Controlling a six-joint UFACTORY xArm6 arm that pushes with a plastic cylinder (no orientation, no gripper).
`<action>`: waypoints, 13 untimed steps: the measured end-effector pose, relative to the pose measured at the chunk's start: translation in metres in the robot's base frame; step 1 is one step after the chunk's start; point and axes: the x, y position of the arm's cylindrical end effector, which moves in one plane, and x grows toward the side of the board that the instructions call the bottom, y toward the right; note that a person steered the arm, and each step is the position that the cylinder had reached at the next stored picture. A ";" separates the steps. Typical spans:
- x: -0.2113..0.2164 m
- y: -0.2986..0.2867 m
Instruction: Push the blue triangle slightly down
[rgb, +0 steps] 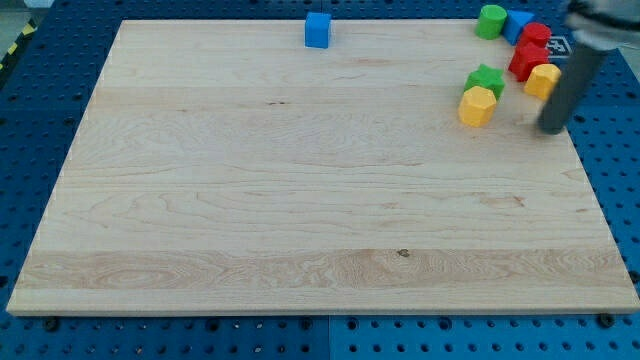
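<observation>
1. Wooden desk (300, 200) is the largest thing you see; it is mostly bare, with the blocks gathered along the view's top and upper right.
2. Your rod carries no pincer, so nothing is gripped; my tip (551, 129) rests near the desk's right edge, just right of and below the yellow block (543, 80), well below the blue triangle (517, 24).
3. You find the blue triangle at the top right, between the green round block (491, 21) and the red block (529, 52), seemingly touching both.
4. Judging by this, your push is not yet begun: my tip must get above the triangle first.
5. Its pointing and long axis you cannot make out; it is partly hidden.
</observation>
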 end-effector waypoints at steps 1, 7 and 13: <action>-0.020 0.033; -0.201 0.016; -0.200 -0.023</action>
